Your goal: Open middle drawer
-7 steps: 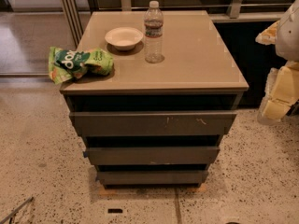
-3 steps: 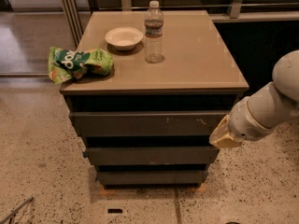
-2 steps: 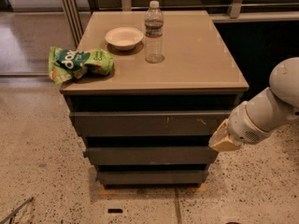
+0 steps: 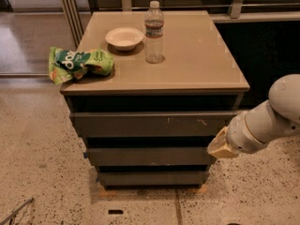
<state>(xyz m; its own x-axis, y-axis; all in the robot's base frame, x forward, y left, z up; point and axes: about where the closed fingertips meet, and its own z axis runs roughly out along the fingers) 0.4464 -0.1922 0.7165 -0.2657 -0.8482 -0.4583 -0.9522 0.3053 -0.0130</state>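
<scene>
- Gripper (image 4: 219, 147): tan tip only, at right end of the middle drawer (image 4: 150, 156); spread or closed state not discernible
- Middle drawer: second front, below the scratched drawer (image 4: 150, 124)
- Cabinet top (image 4: 197, 64): bowl (image 4: 124, 37), bottle (image 4: 154, 32), snack bag (image 4: 79, 63) overhanging left edge

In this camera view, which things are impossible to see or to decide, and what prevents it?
- Contact: the gripper is by the right end of the middle drawer; the camera view's angle does not show whether it touches the front.
- Drawer contents: hidden behind the fronts, and the gaps between them are dark.
- The arm: cut off by the right edge of the camera view.
- The water bottle label: too small to read.
</scene>
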